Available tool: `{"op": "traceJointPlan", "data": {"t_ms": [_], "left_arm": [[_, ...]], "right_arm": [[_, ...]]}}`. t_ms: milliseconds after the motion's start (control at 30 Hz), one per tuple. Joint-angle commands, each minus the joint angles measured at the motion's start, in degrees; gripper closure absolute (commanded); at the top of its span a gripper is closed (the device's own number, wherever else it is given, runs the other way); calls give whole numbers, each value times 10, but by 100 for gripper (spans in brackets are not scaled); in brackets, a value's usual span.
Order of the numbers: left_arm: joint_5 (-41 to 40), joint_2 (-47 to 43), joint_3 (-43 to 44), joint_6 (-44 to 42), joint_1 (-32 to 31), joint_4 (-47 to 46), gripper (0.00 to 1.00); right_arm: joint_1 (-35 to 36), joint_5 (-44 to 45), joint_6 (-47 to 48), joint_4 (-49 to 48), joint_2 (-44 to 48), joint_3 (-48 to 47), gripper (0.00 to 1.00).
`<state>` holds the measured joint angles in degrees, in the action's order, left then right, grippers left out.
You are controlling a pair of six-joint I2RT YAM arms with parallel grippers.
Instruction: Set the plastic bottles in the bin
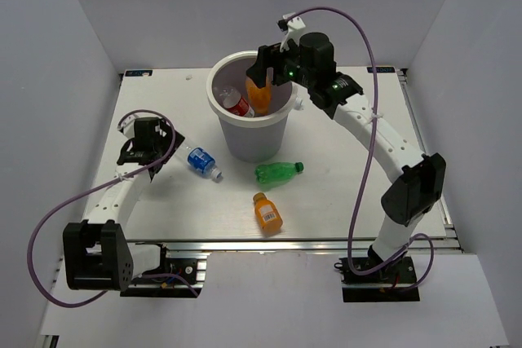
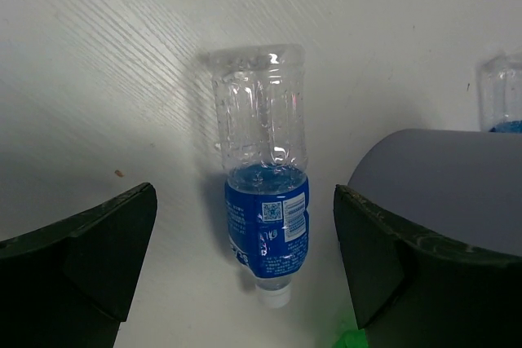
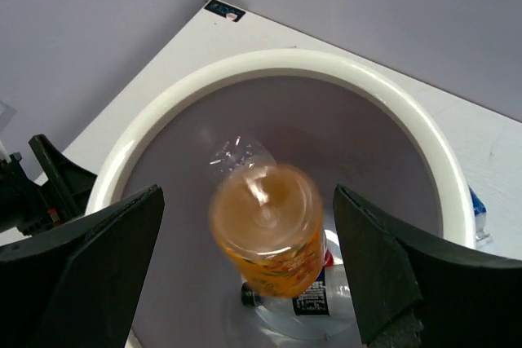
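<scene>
The white bin (image 1: 224, 132) stands at the table's middle back. My right gripper (image 1: 270, 65) hangs over it, open; an orange bottle (image 1: 260, 95) is below it inside the bin. In the right wrist view this orange bottle (image 3: 269, 234) is blurred, loose between the open jaws (image 3: 249, 193), above a clear bottle with a black cap (image 3: 254, 297). A red-label bottle (image 1: 236, 103) lies in the bin. My left gripper (image 1: 149, 151) is open beside the blue-label bottle (image 1: 201, 161); the bottle (image 2: 265, 193) lies on the table between the fingers, untouched. A green bottle (image 1: 277, 173) and a second orange bottle (image 1: 267, 212) lie in front of the bin.
White walls enclose the table on three sides. The right arm's purple cable (image 1: 371, 120) loops above the table's right part. The bin's rim (image 3: 408, 116) fills the right wrist view.
</scene>
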<state>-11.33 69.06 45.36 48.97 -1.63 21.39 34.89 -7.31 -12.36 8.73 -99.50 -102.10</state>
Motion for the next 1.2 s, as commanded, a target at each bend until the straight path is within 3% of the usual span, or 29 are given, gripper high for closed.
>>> {"op": "traceJointPlan", "data": {"t_ms": [0,200,300,467,600,733,833,867,967,1100,1167], "left_arm": [[41,13,2,5,-2,-19,2],[89,38,-21,22,-5,-70,2],[87,63,-23,24,-13,-78,2],[78,127,-8,24,-21,-91,2],[62,173,5,25,-22,-103,2],[43,204,32,22,-22,-85,16],[37,201,53,12,-23,-74,37],[31,196,61,10,-22,-68,50],[0,164,103,1,-22,-31,66],[-33,97,175,-23,-23,-1,67],[1,58,223,-43,-23,-22,65]], "right_arm": [[-3,2,30,24,19,-64,11],[-27,23,30,26,69,-23,11],[-75,-2,-5,15,120,36,11],[-185,-45,-80,-42,243,236,11],[-249,-18,-105,-67,320,356,11],[-279,0,-117,-66,370,424,11],[-294,-1,-118,-60,382,451,11],[-296,-2,-119,-57,382,455,11],[-306,-2,-121,-60,386,473,11],[-308,-15,-124,-80,381,500,11],[-309,-38,-98,-81,375,499,11]]}}
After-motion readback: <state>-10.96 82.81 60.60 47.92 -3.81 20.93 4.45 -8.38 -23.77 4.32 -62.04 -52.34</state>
